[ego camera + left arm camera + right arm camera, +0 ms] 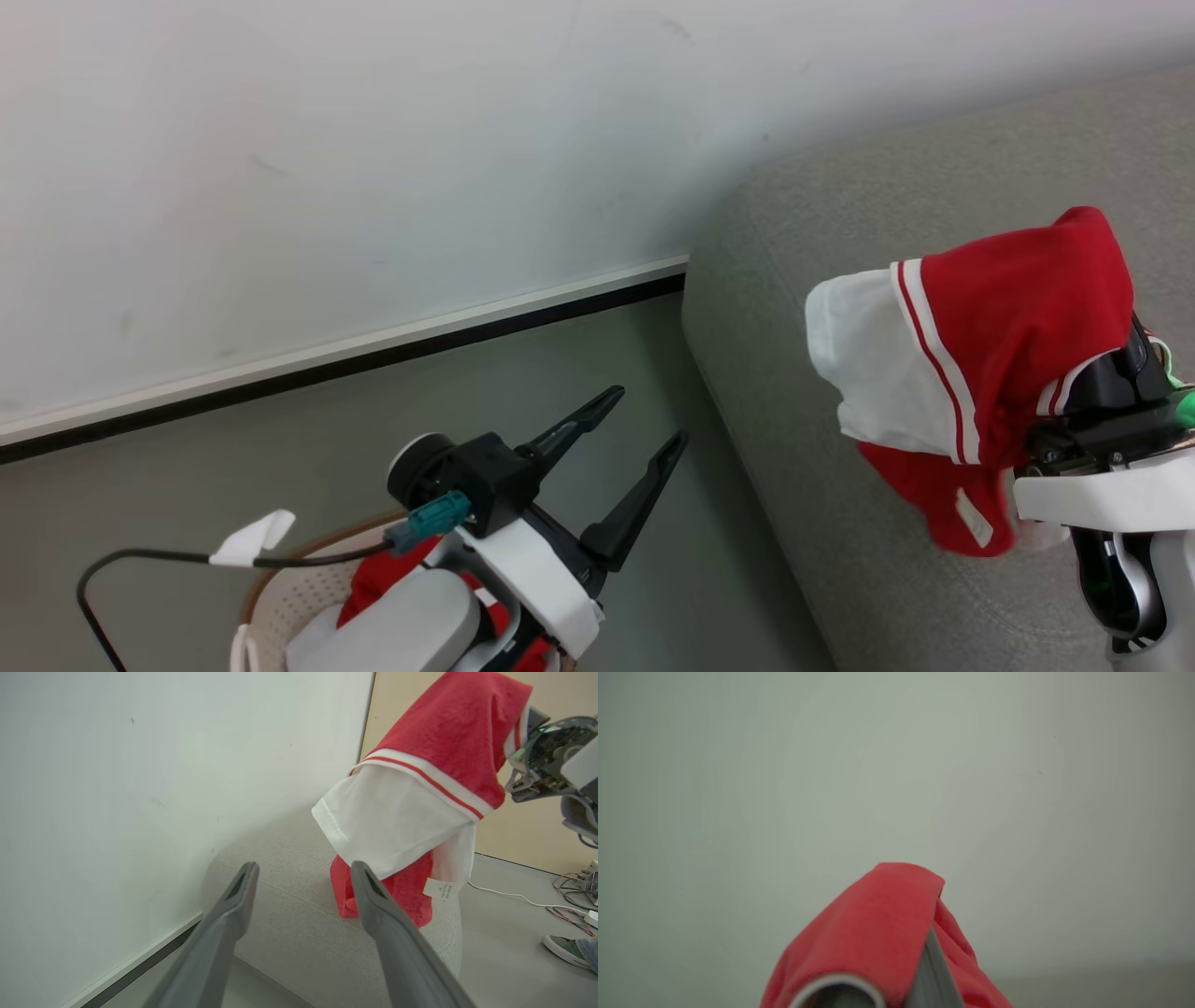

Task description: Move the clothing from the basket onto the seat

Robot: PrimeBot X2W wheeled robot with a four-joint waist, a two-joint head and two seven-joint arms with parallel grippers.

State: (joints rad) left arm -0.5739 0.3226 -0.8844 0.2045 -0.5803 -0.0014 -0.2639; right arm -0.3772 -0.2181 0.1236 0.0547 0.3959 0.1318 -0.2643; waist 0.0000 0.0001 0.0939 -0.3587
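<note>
Right gripper (1120, 378): jaws closed on a red-and-white garment (1008, 317), pinched near its top so the cloth drapes over the fingers and hangs down. It is held high over the seat (934, 159), on the right of the scene. I'd say that height is there to carry the hem clear of the cushion edge. Whether the lower hem touches the cushion is unclear.

Left gripper (644, 420): jaws spread wide and empty, raised above the basket (299, 588) at near left and pointing towards the seat. It looks ready for another pick.

More red clothing (373, 583) lies in the basket on the floor, so the task is partly done. The likely next call is a release onto the cushion, well in from the edge, or the cloth could slide off.
</note>
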